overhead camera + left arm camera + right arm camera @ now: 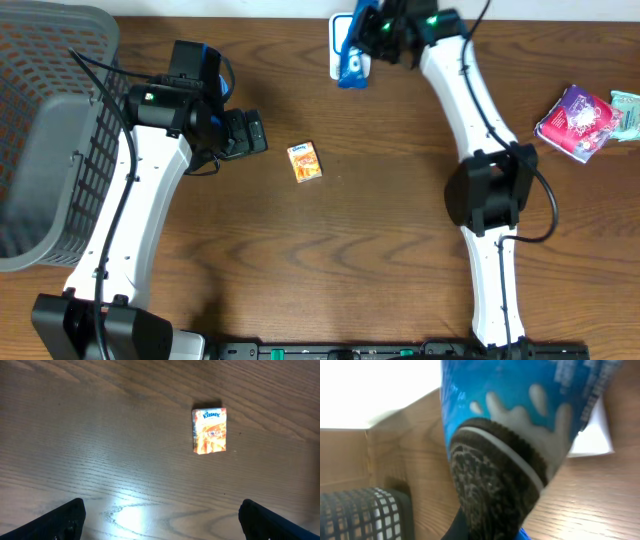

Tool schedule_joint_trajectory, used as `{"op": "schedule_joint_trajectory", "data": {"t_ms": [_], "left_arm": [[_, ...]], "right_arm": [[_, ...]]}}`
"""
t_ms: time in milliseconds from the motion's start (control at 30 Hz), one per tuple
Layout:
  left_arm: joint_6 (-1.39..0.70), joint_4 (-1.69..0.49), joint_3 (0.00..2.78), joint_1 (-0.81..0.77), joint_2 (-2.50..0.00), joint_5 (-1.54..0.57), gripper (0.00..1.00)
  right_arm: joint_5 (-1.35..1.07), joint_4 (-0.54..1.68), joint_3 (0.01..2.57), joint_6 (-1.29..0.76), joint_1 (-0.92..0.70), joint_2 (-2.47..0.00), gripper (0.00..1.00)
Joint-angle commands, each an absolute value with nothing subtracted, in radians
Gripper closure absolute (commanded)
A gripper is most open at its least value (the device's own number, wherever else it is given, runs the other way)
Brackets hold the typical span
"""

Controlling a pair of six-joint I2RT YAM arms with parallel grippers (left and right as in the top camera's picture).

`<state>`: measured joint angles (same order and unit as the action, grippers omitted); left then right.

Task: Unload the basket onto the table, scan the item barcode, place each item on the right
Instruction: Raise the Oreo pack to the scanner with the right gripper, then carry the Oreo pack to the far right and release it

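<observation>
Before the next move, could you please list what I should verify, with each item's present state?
1. Right end effector shut on the cookie pack: ok.
2. Cookie pack's barcode in view: cannot tell, only its printed front shows.
3. Left end effector open and empty: ok.
4. Tissue pack lying flat on the table, clear of both arms: ok.

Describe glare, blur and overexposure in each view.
Overhead: evenly lit, sharp except for the motion-blurred right gripper, soft shadows. Left wrist: a white glare patch on the brown wooden table; the small orange tissue pack is sharp. Right wrist: the blue cookie packet looms blurred; upper left blown white.
</observation>
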<state>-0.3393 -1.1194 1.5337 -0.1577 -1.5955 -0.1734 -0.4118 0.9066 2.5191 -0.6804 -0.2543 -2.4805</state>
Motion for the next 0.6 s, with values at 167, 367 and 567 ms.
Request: {"op": "schedule_joint_trajectory", "data": {"t_ms": [167, 367, 567], "left_arm": [[-0.333, -1.122, 1.539, -0.154, -1.600, -0.163, 0.02], [-0.333, -1.122, 1.539, -0.154, -1.600, -0.163, 0.02], [-0.333, -1.122, 1.539, -0.154, -1.600, -0.163, 0.02]], "right_arm": [[0.017, 1.275, 2.737, -0.481, -0.070, -2.446, 0.99], [0.305, 1.433, 2.720, -0.381, 0.120, -2.446, 0.99], [0.313, 1.468, 2.718, -0.335, 0.286, -2.446, 0.99]]}}
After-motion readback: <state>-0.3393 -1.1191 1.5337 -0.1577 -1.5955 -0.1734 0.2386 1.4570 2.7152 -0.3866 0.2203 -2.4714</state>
